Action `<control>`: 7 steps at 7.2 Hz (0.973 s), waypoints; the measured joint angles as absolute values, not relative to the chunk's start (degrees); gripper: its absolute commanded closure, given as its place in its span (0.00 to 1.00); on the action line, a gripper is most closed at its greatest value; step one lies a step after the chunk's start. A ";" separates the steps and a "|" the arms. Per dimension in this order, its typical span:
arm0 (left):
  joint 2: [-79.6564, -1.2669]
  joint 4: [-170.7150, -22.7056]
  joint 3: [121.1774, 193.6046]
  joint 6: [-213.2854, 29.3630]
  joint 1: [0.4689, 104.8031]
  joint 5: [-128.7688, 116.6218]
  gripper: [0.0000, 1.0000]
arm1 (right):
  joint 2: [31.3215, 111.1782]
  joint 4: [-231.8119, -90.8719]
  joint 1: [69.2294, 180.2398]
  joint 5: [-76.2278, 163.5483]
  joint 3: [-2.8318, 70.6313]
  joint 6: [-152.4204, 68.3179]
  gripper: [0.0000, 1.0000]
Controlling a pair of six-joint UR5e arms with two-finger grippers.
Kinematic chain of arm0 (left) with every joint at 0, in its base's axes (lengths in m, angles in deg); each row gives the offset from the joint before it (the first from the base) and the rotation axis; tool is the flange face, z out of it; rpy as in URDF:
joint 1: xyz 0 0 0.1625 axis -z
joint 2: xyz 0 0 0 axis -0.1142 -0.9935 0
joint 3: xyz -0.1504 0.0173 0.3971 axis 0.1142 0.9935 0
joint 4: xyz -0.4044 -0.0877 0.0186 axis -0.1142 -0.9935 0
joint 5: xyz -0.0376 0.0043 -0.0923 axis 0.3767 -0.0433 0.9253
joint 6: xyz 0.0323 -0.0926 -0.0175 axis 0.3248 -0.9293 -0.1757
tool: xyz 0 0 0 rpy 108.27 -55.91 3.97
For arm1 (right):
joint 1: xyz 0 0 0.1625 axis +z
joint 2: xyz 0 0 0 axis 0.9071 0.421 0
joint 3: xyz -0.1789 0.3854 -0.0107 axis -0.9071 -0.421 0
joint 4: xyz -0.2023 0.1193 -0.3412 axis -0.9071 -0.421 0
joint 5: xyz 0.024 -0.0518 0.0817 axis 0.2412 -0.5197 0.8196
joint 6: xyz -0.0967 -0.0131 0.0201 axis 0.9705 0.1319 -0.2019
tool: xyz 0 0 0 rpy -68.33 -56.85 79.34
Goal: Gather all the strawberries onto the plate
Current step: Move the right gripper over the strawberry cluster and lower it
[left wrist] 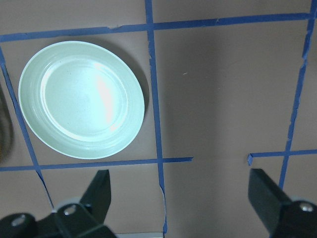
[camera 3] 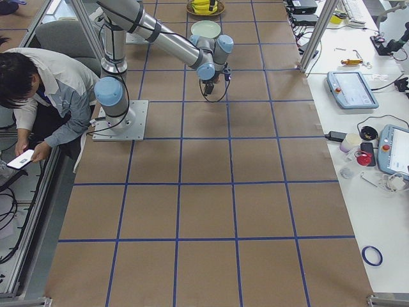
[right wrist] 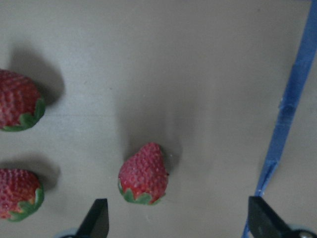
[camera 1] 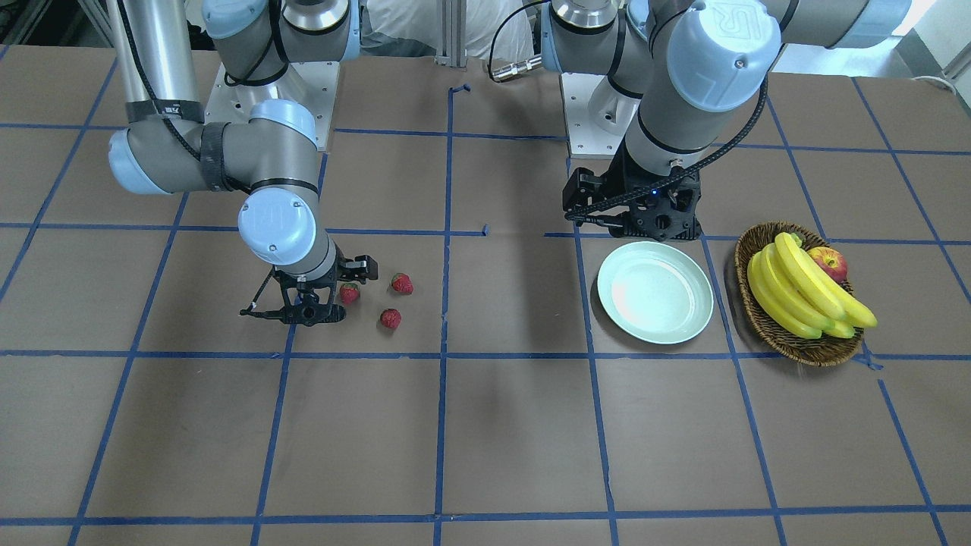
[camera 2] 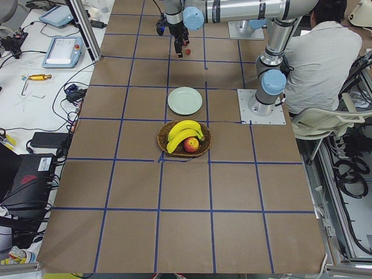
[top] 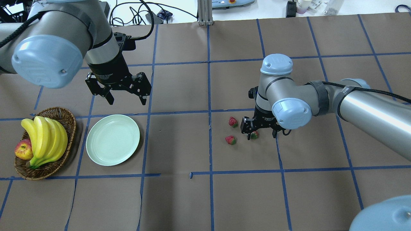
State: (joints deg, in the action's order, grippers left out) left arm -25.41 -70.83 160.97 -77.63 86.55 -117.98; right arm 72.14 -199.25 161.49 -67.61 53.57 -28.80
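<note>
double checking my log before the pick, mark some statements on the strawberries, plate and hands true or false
1. The plate is empty. True.
2. All three strawberries lie on the table. True.
3. The right hand is shut on a strawberry. False: it is open, with one strawberry lying between its fingers.
4. The left hand holds a banana. False: it is open and empty, near the plate.
5. The apple is in the basket. True.

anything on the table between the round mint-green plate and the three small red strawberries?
Nothing: in the overhead view only bare brown table crossed by blue tape lines separates the mint-green plate from the small red strawberries.
</note>
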 measured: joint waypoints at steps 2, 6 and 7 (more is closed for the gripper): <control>-25.36 -70.79 161.26 -77.66 86.52 -118.04 0.00 | 71.54 -199.14 162.07 -67.60 53.62 -28.89 0.36; -25.41 -70.78 161.46 -77.67 86.52 -118.07 0.00 | 70.51 -199.59 162.22 -67.96 53.04 -28.44 1.00; -25.43 -70.78 161.49 -77.67 86.52 -118.11 0.00 | 70.41 -199.82 162.22 -68.01 52.87 -28.34 1.00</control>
